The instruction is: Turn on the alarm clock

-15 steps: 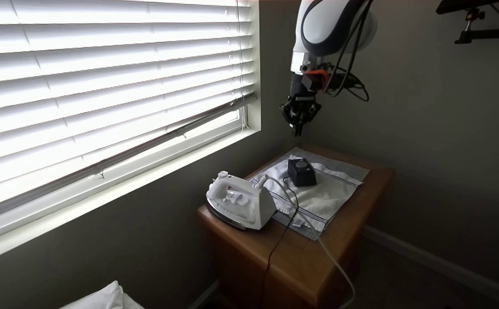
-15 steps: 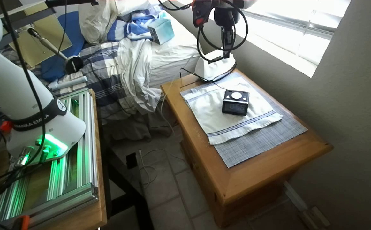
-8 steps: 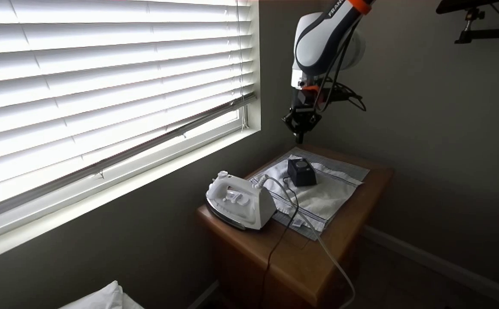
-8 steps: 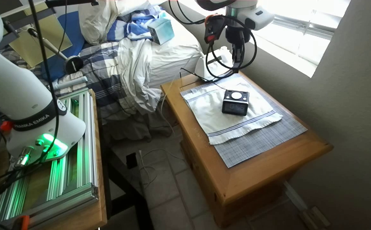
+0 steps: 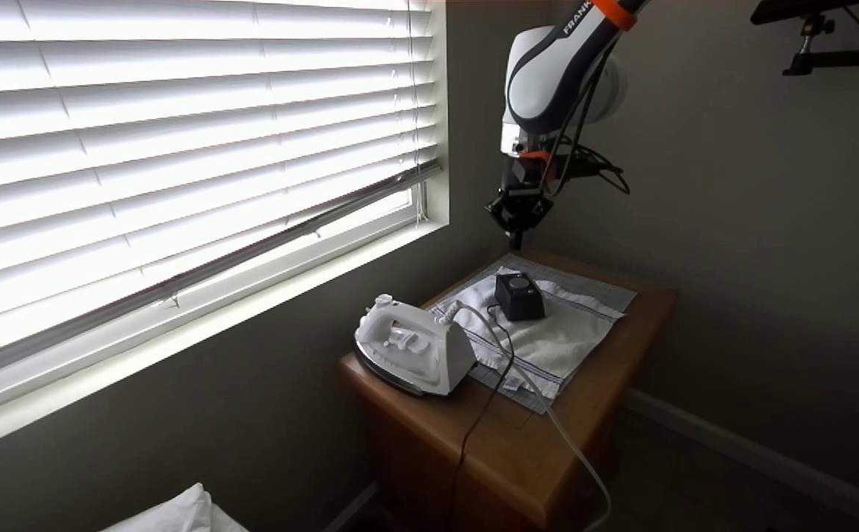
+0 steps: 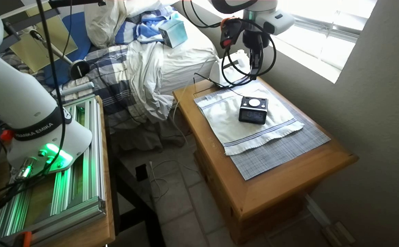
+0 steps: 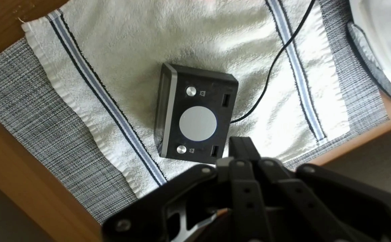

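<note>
Gripper [image 7: 243,148] hangs near alarm clock [image 7: 198,117]

I can see its fingers pressed together on nothing, above the wooden surface [image 6: 275,182] and clear of the clock, which sits on a striped white towel [image 7: 125,53] over a grey mat [image 6: 278,151]. A white iron [image 5: 418,351] sits nearby.

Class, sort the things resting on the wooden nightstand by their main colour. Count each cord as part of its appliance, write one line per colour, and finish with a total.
White: 2 (clothes iron, striped towel)
Black: 1 (alarm clock)
Grey: 1 (placemat)
Total: 4
</note>
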Action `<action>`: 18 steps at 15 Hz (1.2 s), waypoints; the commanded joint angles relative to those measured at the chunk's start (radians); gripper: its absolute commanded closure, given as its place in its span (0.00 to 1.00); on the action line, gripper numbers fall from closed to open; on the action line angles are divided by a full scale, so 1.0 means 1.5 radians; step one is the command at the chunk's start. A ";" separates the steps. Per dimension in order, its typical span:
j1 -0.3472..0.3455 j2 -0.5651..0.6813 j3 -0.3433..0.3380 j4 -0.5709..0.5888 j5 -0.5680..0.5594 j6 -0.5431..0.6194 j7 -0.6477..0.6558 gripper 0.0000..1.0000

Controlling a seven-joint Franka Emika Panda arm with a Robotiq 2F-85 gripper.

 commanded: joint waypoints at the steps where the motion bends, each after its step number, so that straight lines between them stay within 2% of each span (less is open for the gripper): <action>1: 0.002 0.007 -0.003 0.008 -0.005 -0.005 0.007 1.00; 18: -0.023 0.117 0.013 0.116 0.010 -0.107 -0.021 1.00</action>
